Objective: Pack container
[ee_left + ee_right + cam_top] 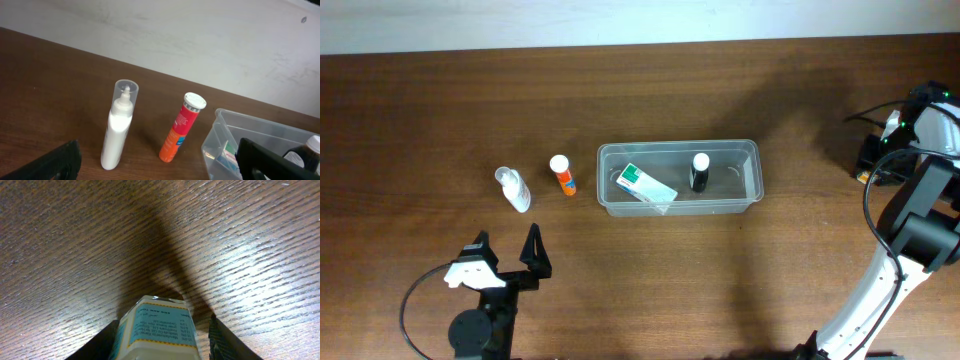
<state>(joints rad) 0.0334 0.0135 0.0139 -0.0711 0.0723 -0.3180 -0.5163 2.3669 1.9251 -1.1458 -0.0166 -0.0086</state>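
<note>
Container [660, 147] sits centre; left gripper [507, 243], at 7 o'clock, gapes wide. The right wrist view reveals the right gripper [162, 324], seemingly clamping a labelled carton [156, 335].

Inside the clear rectangular plastic container [678, 147], a white-and-green box [645, 184] and a black white-capped bottle [700, 171] fill left and centre; its right end is free. An orange white-capped tube [562, 175] and a white squeeze bottle [513, 188] block its left side. The brown wooden tabletop [650, 270] in front lies open. A teal-labelled bottle [157, 327] fills the right end effector [162, 342].

Black left hand [507, 252], white right arm [876, 285]
</note>
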